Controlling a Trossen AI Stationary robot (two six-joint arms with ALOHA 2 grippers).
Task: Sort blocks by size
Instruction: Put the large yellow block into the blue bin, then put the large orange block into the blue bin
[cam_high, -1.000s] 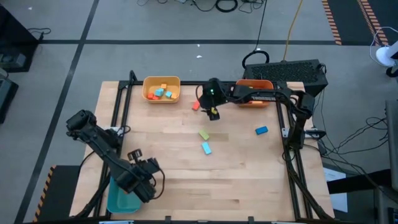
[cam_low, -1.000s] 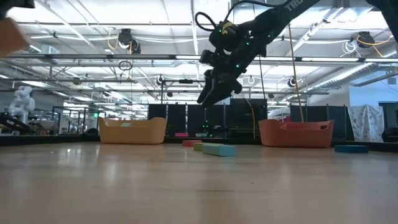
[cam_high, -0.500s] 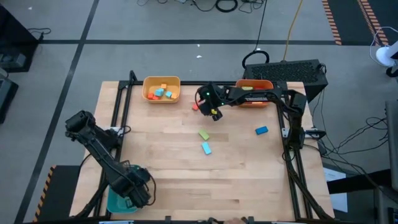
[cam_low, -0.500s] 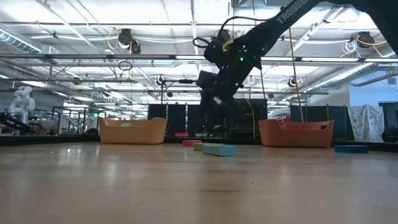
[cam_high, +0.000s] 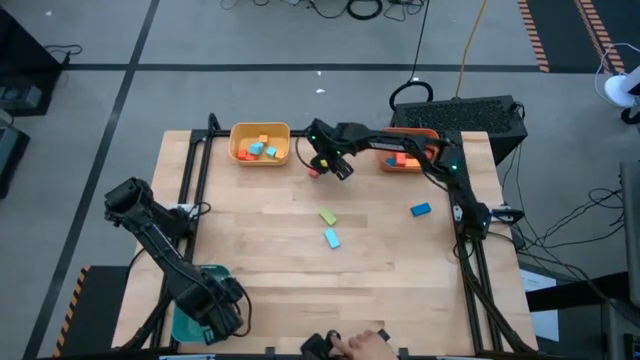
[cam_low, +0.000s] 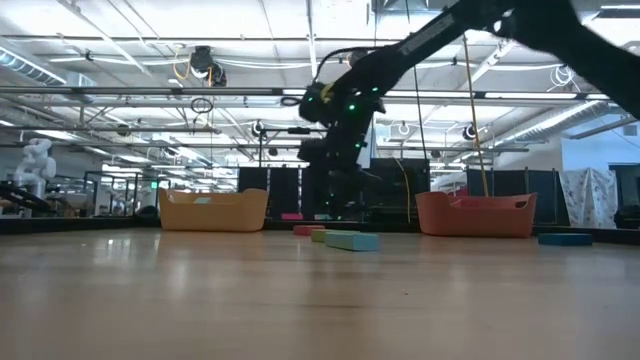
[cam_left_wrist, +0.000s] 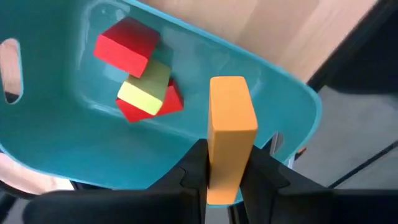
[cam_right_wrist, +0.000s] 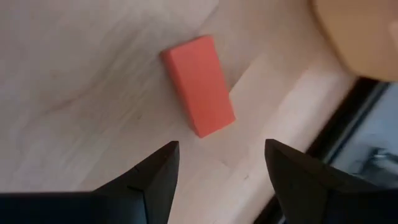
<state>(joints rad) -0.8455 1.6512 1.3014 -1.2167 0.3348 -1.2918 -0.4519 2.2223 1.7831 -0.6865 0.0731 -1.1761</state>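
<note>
A red block (cam_right_wrist: 199, 84) lies flat on the wooden counter (cam_high: 380, 290) near its far edge, at about eleven o'clock from the counter's centre, between the yellow bin (cam_high: 260, 143) and the orange bin (cam_high: 408, 160). The right end effector (cam_right_wrist: 221, 165) hovers a little to the side of it with its fingers (cam_right_wrist: 152, 174) about half open, short of the block and touching nothing. Toward the middle of the counter a green block (cam_high: 328, 216) and a light blue block (cam_high: 332, 238) lie close together, and a blue block (cam_high: 420, 210) rests apart at three o'clock from them. The yellow bin holds several small blocks in orange and blue; the orange bin holds a few more, partly hidden by the right arm. At the counter's seven o'clock corner the left end effector (cam_left_wrist: 225, 180) hangs over the teal bin (cam_left_wrist: 273, 106), pinching an orange bar (cam_left_wrist: 230, 134) upright between its fingers. Inside that bin lie two red blocks with a yellow-green block (cam_left_wrist: 146, 90) resting across them. At the near edge, around six o'clock, a person's hand (cam_high: 365, 345) shows beside a dark object.
</note>
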